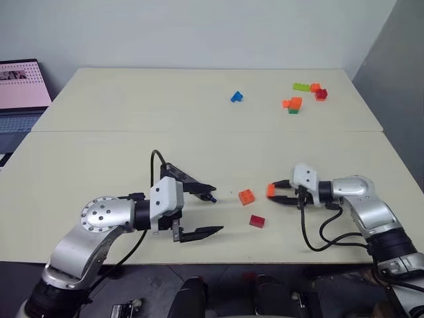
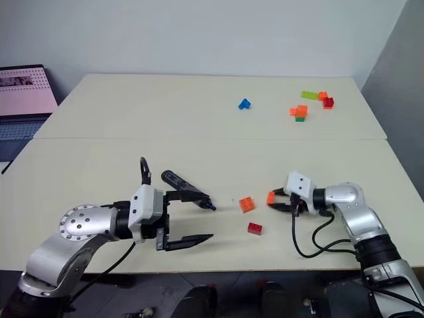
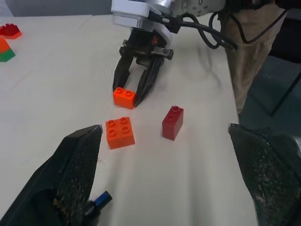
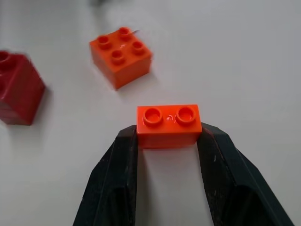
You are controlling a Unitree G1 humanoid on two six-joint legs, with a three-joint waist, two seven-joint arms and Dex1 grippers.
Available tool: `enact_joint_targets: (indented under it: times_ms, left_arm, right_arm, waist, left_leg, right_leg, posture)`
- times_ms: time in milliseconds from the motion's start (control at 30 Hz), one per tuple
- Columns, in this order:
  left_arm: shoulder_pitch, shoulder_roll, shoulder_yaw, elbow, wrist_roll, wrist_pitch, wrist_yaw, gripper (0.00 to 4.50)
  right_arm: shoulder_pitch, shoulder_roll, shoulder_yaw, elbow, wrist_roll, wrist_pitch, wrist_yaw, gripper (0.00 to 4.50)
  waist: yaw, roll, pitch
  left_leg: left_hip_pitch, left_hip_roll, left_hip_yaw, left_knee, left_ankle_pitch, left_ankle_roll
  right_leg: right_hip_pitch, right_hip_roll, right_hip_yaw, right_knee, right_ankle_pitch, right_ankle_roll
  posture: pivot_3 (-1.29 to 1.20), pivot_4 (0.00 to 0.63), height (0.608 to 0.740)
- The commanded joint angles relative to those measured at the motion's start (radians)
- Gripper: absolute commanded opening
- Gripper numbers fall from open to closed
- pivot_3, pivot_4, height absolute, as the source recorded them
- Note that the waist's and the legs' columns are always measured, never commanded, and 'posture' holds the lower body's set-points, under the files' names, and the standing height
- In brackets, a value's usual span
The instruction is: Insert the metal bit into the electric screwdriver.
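The screwdriver lies slanted at the upper finger of the left gripper, blue tip pointing toward the middle of the table. Its fingers stand wide apart, and it is unclear whether the tool rests against that finger or only beside it on the table. The bit is too thin to make out with any certainty, so nothing shows it seated in the tool.

Just past the blue tip sit a four-stud orange brick and, nearer the table's front edge, a red brick. Beyond them the right gripper has its fingers pressed against both ends of a two-stud orange brick, which is held just off the table. That brick plays no part in the job.

More bricks lie scattered at the far right of the table, a blue one near them, and a laptop stands off the far left edge.

By this reading the task has barely begun: neither tool nor bit is in a firm grip, and locating the bit, lining it up and inserting it all remain.
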Motion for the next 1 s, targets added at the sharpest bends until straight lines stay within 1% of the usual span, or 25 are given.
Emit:
enact_joint_targets:
  times_ms: [33,233,300,533,600,667,700,733,800,833,900,1000]
  left_arm:
    - [-0.031,-0.029,-0.011,-0.009,-0.016,-0.003,0.014,4.5]
    - [-0.081,-0.087,-0.057,0.015,-0.004,-0.022,0.013,4.5]
    - [-0.1,-0.102,-0.075,0.028,0.001,-0.025,0.011,4.5]
    - [-0.128,-0.128,-0.106,0.059,0.016,-0.044,-0.003,4.5]
    - [-0.138,-0.133,-0.112,0.066,0.02,-0.045,-0.008,4.5]
    - [-0.15,-0.134,-0.115,0.069,0.022,-0.037,-0.011,4.5]
    - [-0.153,-0.134,-0.115,0.069,0.024,-0.035,-0.01,4.5]
    - [-0.155,-0.134,-0.115,0.069,0.024,-0.033,-0.009,4.5]
    - [-0.156,-0.132,-0.114,0.067,0.023,-0.028,-0.007,4.5]
    - [-0.154,-0.129,-0.112,0.064,0.022,-0.023,-0.006,4.5]
    - [-0.152,-0.126,-0.11,0.061,0.021,-0.019,-0.005,4.5]
    - [-0.15,-0.122,-0.104,0.063,0.024,-0.018,-0.001,4.5]
  right_arm:
    - [0.03,-0.049,-0.197,-0.003,0.056,0.041,-0.132,1.45]
    - [0.097,-0.082,-0.361,0.072,0.012,0.049,-0.361,1.45]
    - [0.109,-0.081,-0.397,0.103,0.004,0.071,-0.435,1.45]
    - [0.072,-0.039,-0.431,0.212,-0.007,0.133,-0.606,1.45]
    - [0.062,-0.028,-0.434,0.24,-0.007,0.132,-0.633,1.45]
    - [0.056,-0.017,-0.447,0.247,0.01,0.141,-0.648,2.17]
    - [0.055,-0.014,-0.451,0.248,0.018,0.145,-0.649,2.34]
    - [0.053,-0.011,-0.456,0.247,0.026,0.147,-0.648,2.65]
    - [0.053,-0.01,-0.458,0.243,0.031,0.144,-0.645,3.11]
    - [0.054,-0.01,-0.463,0.235,0.037,0.141,-0.644,3.27]
    - [0.057,-0.01,-0.469,0.223,0.046,0.136,-0.643,3.81]
    - [0.067,-0.014,-0.486,0.181,0.067,0.125,-0.634,4.43]
  waist:
    - [0.006,0.0,0.0]
    - [0.002,0.0,0.0]
    - [-0.001,0.0,0.0]
    - [-0.008,0.001,0.0]
    - [-0.007,0.001,0.0]
    - [-0.005,0.001,0.0]
    - [-0.004,0.001,0.0]
    - [-0.004,0.001,0.0]
    - [-0.004,0.001,0.0]
    - [-0.004,0.001,0.0]
    - [-0.004,0.001,0.0]
    - [-0.004,0.001,0.0]
  left_leg:
    - [0.0,0.0,0.0,0.0,0.0,0.0]
    - [0.0,0.0,0.002,0.0,0.0,0.0]
    - [0.0,0.0,0.003,0.0,0.0,0.0]
    - [0.001,0.0,0.006,0.0,0.0,0.0]
    - [0.001,0.0,0.006,0.0,0.0,0.0]
    - [0.001,0.0,0.006,0.0,0.0,0.0]
    - [0.001,0.0,0.006,0.0,0.0,0.0]
    - [0.001,0.0,0.006,0.0,0.0,0.0]
    - [0.001,0.0,0.006,0.0,0.0,0.0]
    - [0.001,0.0,0.006,0.0,0.0,0.0]
    - [0.001,0.0,0.006,0.0,0.0,0.0]
    - [0.001,0.0,0.006,0.0,0.0,0.0]
  right_leg:
    - [0.0,0.0,0.0,0.0,0.0,0.0]
    - [0.001,0.0,0.0,0.0,0.0,0.0]
    - [0.001,0.0,0.0,0.0,0.0,0.0]
    - [0.0,0.002,0.002,0.001,0.0,0.0]
    - [0.001,0.001,0.002,0.001,0.0,0.0]
    - [0.001,0.001,0.003,0.001,0.0,0.0]
    - [0.001,0.001,0.003,0.001,0.0,0.0]
    - [0.001,0.001,0.002,0.001,0.0,0.0]
    - [0.001,0.001,0.003,0.0,0.0,0.0]
    - [0.001,0.001,0.003,0.0,0.0,0.0]
    - [0.001,0.001,0.003,0.0,0.0,0.0]
    - [0.001,0.001,0.003,0.0,0.0,0.0]
  posture:
    - [0.0,0.15,0.74]
    - [0.0,0.15,0.74]
    - [0.0,0.15,0.74]
    - [0.0,0.15,0.74]
    - [0.0,0.15,0.74]
    - [0.0,0.15,0.74]
    - [0.0,0.15,0.74]
    - [0.0,0.15,0.74]
    - [0.0,0.15,0.74]
    - [0.0,0.15,0.74]
    - [0.0,0.15,0.74]
    - [0.0,0.15,0.74]
